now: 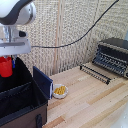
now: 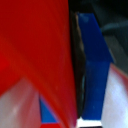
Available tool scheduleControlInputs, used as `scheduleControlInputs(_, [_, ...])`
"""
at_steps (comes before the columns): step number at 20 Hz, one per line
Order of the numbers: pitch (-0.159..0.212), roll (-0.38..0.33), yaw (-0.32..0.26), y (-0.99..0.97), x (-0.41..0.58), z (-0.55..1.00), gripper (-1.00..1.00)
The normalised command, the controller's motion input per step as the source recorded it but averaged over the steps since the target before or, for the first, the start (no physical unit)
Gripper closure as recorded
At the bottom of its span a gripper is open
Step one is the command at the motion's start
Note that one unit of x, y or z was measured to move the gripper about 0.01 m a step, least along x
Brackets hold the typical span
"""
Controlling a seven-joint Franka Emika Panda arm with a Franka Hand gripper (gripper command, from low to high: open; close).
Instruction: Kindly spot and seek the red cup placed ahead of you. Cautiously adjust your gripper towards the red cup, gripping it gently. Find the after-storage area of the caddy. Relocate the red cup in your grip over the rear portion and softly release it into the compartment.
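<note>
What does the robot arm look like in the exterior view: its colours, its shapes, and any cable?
The arm has a rounded white shell with a dark grey joint band. Below it sits a blocky white wrist with grey metallic parts. The gripper fingers look dark, mostly hidden. A thin black cable runs behind it across the wall. No markings are readable.

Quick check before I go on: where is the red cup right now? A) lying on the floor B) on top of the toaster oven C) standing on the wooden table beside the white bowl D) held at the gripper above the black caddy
D: the red cup hangs at the gripper, above the open caddy at the exterior view's left, away from the white bowl and toaster oven.
</note>
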Motion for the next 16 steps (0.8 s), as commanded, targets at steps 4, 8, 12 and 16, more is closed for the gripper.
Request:
scheduleControlInputs(4, [-0.087,-0.051,0.005,0.0,0.469,-0.21,1.0])
scheduleControlInputs(8, [-0.024,-0.018,0.0,0.0,0.359,-0.05,-1.0])
scheduleControlInputs(12, [-0.013,0.015,0.021,-0.08,0.261,0.2,-1.0])
scheduleControlInputs(16, [0.081,0.032,0.053,-0.09,0.24,0.47,-1.0])
